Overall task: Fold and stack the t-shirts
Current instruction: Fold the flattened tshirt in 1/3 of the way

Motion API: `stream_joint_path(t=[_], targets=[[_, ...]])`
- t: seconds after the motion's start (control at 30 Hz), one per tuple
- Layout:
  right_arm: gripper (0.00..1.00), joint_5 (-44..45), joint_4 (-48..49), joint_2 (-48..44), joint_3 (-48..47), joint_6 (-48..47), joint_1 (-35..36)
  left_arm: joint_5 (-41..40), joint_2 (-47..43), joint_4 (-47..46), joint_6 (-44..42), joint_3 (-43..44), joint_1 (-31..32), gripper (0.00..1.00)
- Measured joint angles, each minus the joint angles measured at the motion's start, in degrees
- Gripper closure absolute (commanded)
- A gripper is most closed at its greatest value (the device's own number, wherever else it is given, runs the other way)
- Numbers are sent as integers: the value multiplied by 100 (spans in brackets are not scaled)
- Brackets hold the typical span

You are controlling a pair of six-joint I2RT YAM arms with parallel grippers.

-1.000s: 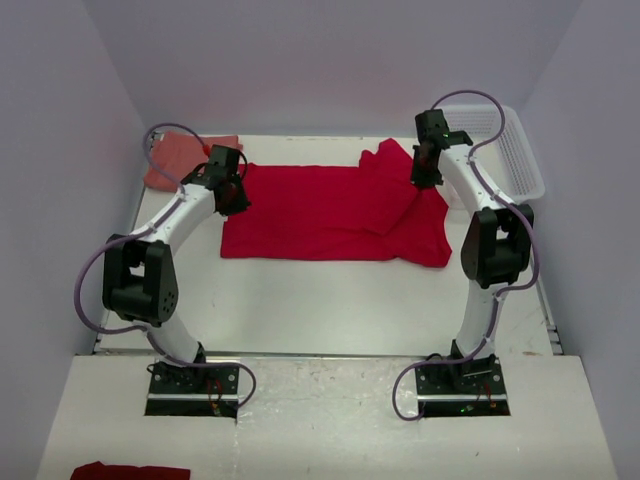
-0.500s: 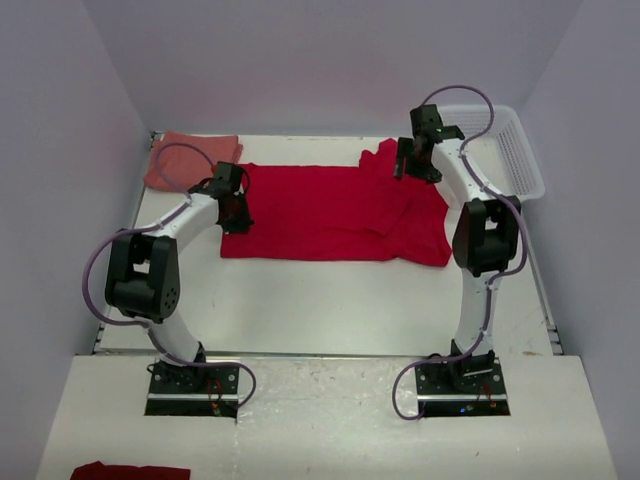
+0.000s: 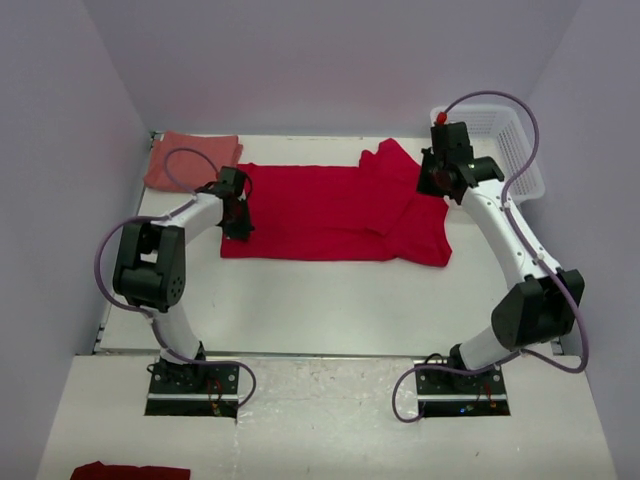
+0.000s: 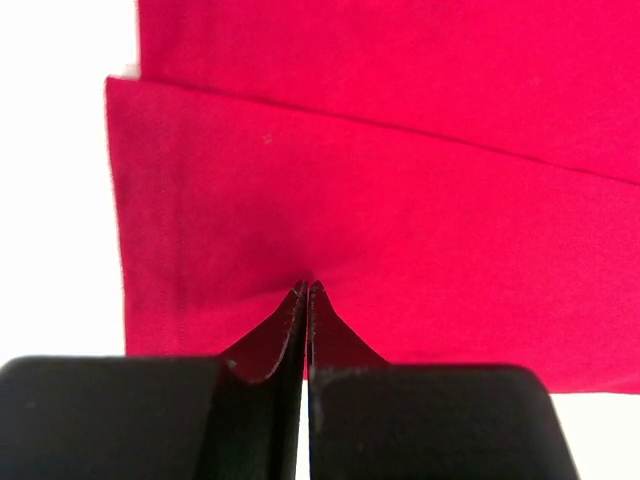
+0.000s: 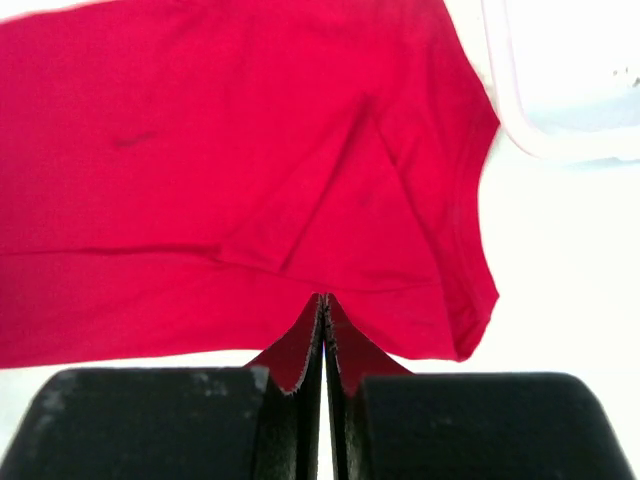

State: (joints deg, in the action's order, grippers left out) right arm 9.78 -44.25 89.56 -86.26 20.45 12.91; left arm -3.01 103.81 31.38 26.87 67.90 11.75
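Observation:
The bright red t-shirt lies spread flat across the middle of the table, its sleeve end bunched at the right. The salmon-red t-shirt lies folded at the back left corner. My left gripper is shut, with its tips down on the red shirt's left hem. In the left wrist view no cloth shows between the fingers. My right gripper is shut and hovers over the shirt's right end. In the right wrist view the shirt lies below it.
A white lattice basket stands at the back right, and its rim is close to the shirt's sleeve. Bare white table lies in front of the shirt. Another red cloth lies on the near ledge at the bottom left.
My left gripper came down onto the shirt's left end. My right arm swung its elbow out to the right and its gripper moved right and nearer. The shirt stayed put.

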Motion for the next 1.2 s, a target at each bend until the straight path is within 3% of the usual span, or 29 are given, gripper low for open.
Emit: stream_joint_path(t=[0.17,0.57,0.67,0.73,0.83,1.2], targets=[[100,52,186,-387,203,151,361,15,-2,-74,17,-339,-195,100],[100,55,302,-157,741,299,809,619,-730,-389,7,-1281,-1311,100],[87,-321,494,175,894,282,813,446,-929,-302,-7,-1458,-1499,100],[70,-654,634,452,997,240,850,345,-1058,-223,-11,-1563,-1539,100],[59,-1086,782,844,1049,208,962,260,-1169,-101,-52,-1639,-1539,100],[66,-1576,1054,1810,901,236,1648,337,-1281,-50,-155,-1762,-1539,100]])
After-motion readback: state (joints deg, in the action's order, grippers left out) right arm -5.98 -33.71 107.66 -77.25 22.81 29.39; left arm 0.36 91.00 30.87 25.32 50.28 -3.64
